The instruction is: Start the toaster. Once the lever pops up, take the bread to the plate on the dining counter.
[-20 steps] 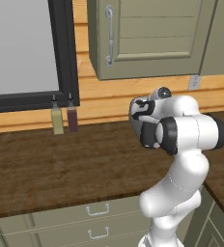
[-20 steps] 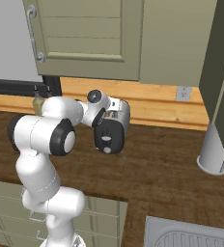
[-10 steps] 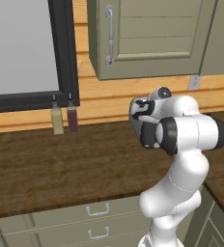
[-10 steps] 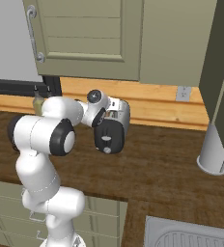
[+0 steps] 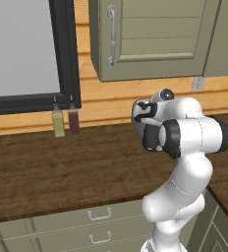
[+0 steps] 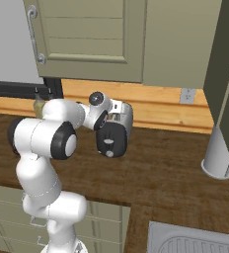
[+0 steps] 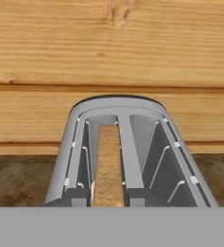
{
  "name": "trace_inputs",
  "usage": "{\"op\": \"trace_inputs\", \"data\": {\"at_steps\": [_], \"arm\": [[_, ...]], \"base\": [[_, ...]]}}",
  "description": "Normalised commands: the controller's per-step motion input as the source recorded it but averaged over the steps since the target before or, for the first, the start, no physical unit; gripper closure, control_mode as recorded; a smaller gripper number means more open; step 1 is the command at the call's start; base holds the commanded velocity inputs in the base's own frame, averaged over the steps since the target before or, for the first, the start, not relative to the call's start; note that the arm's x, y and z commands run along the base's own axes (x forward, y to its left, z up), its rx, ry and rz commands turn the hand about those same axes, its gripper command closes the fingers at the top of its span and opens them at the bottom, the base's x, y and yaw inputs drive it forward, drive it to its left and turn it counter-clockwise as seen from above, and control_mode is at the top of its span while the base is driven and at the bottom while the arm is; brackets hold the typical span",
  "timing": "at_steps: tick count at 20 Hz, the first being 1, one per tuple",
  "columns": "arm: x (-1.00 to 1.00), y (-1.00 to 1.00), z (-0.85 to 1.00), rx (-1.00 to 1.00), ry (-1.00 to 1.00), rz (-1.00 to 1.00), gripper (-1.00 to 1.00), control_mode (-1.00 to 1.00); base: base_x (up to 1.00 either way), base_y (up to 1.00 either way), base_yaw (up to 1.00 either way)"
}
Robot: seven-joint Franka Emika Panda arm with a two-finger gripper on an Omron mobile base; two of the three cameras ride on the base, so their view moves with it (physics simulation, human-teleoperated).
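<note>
Across the last second both base views stayed alike, so arm and base held still. The toaster point(image 6: 115, 132) stood mid-frame on the worktop point(image 6: 175, 168), against the wall. In the hand view the bread point(image 7: 105, 166) sat in its left slot. The pincer's state could not be told; the start looked underway.

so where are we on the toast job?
Early or mid stage. The bread stands in one slot of the toaster, seen from above in the hand view, so nothing has been carried off. The arm is over the toaster; whether the lever has been pressed or has popped can't be told. Carrying the bread to the plate is left.
</note>
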Motion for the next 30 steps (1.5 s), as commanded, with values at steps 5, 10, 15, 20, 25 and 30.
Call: {"op": "trace_inputs", "data": {"at_steps": [5,10,15,20,25,30], "arm": [[-0.11,0.00,0.10,0.01,-0.03,0.00,1.00,-1.00],[-0.48,0.00,0.26,0.04,-0.10,0.00,1.00,-1.00],[-0.39,0.00,0.33,0.04,-0.12,0.00,1.00,-1.00],[-0.07,0.00,0.55,0.04,-0.09,0.00,1.00,-1.00],[-0.26,0.00,0.44,0.07,-0.02,0.00,1.00,-1.00],[-0.58,0.00,0.15,0.08,0.01,0.00,1.00,-1.00]], "base": [[0.00,0.00,0.00],[0.00,0.00,0.00],[0.00,0.00,0.00],[0.00,0.00,0.00],[0.00,0.00,0.00],[0.00,0.00,0.00]]}}
